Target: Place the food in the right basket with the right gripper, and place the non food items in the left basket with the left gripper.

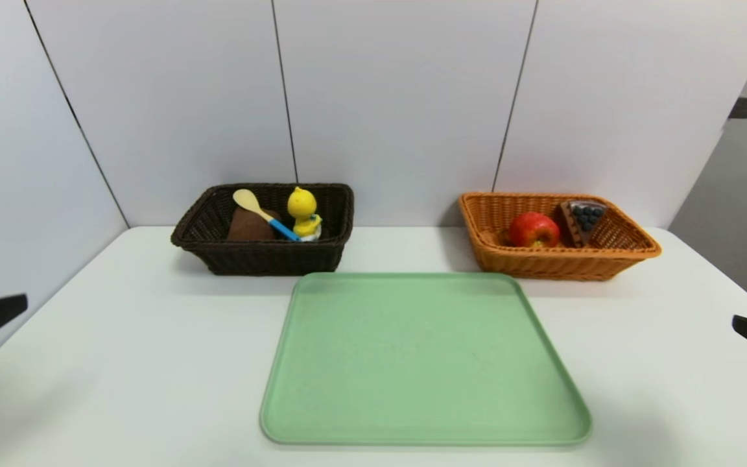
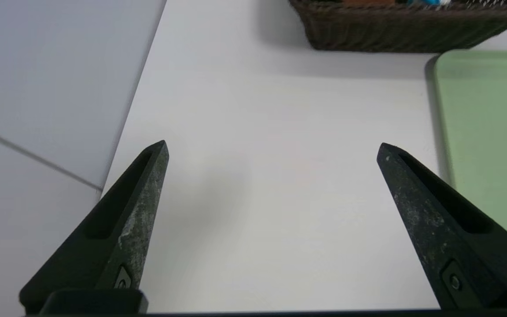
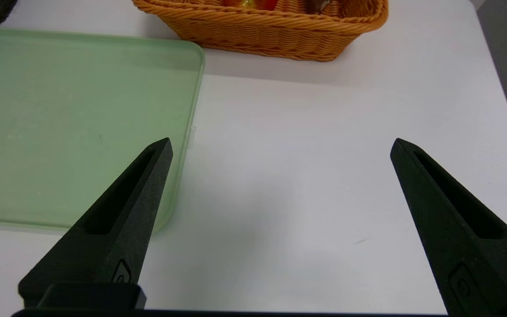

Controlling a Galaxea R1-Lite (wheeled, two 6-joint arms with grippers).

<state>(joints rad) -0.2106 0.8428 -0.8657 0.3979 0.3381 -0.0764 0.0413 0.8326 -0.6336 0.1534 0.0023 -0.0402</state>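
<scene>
Head view: dark basket (image 1: 263, 256) at back left, holding spoon (image 1: 262, 213), yellow duck toy (image 1: 303, 211) and brown lump (image 1: 248, 227); spoon lying slantwise, bowl toward far left, blue handle toward near right. Orange basket (image 1: 558, 263) at back right, holding apple (image 1: 533, 229) and cake slice (image 1: 582, 218), tip down. Green tray (image 1: 422, 360) bare between. Left gripper (image 2: 272, 149) raised beside tray's left edge, spread wide, gripping nothing. Right gripper (image 3: 281, 145) beside tray's right edge, likewise wide and bare.

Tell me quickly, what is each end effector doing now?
Left end effector: open, holding nothing.
Right end effector: open, holding nothing.
</scene>
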